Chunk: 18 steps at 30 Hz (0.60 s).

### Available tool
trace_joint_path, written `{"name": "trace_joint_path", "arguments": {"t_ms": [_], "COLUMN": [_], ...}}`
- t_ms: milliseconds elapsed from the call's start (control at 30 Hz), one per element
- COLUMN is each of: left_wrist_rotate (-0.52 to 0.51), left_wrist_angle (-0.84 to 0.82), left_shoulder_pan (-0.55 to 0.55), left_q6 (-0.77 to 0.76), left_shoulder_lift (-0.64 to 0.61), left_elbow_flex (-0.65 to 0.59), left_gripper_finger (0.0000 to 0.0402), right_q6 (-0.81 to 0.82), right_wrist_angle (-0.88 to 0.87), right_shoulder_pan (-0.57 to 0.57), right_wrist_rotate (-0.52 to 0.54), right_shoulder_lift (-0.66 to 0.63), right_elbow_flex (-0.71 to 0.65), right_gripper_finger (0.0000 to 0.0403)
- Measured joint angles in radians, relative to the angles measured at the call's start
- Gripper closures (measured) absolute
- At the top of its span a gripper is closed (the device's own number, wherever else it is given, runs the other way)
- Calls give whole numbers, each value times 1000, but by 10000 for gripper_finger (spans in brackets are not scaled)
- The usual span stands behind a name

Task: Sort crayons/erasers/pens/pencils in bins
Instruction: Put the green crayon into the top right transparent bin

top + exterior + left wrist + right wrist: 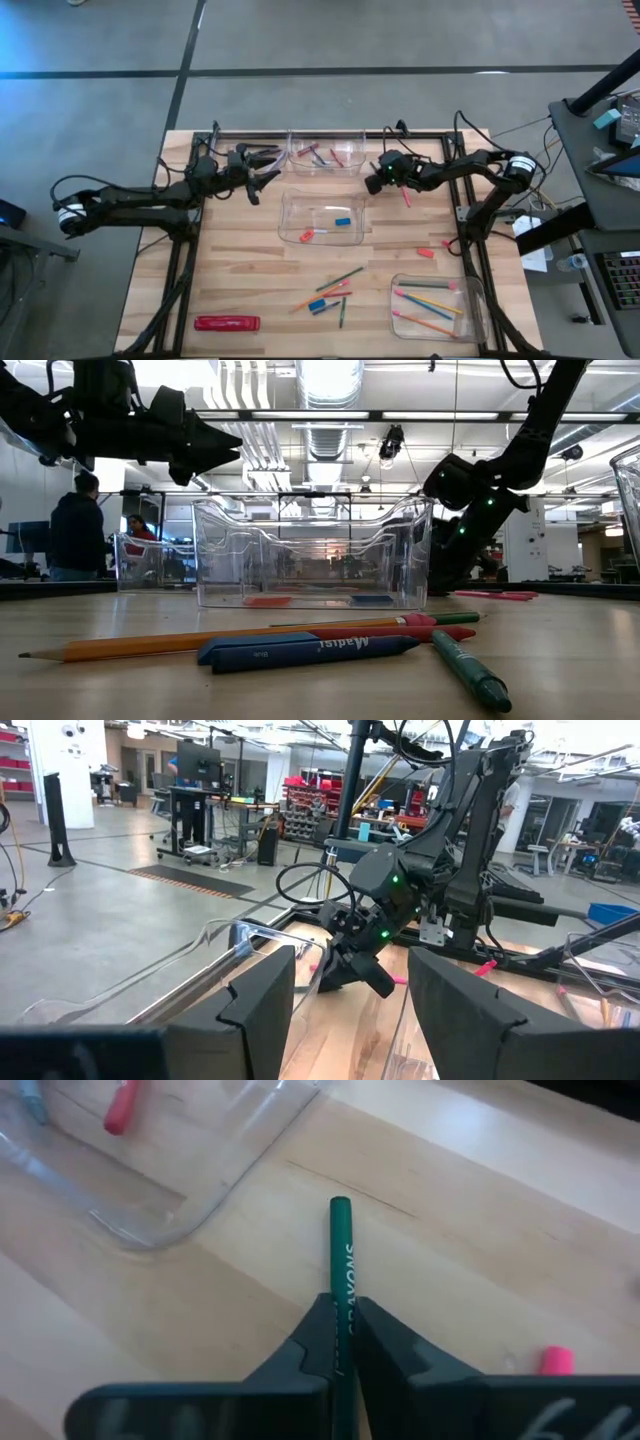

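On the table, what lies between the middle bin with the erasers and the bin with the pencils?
In the high view, loose sticks lie between the middle bin and the pencil bin, with one small red eraser nearer the right edge.

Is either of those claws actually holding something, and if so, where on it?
The right gripper is shut on a green crayon, pinching it partway along so one end sticks out ahead. The left gripper is open and empty.
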Motion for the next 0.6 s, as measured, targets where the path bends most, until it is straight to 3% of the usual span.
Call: {"name": "trace_joint_path", "arguments": {"t_ms": [367,600], "left_wrist_rotate": [0,0], "left_wrist_angle": [0,0], "left_shoulder_pan": [0,0], "left_q6": [0,0], "left_shoulder_lift": [0,0], "left_elbow_flex": [0,0], "left_gripper_finger": [221,221], "right_q6": [6,4], "right_wrist_angle": [-150,-125], "right_shoulder_pan": [-1,0], "right_wrist_rotate": [21,21], "right_shoulder_lift": [-209,-367], "right_elbow_flex": [-3,3], "right_gripper_finger": [389,390]}}
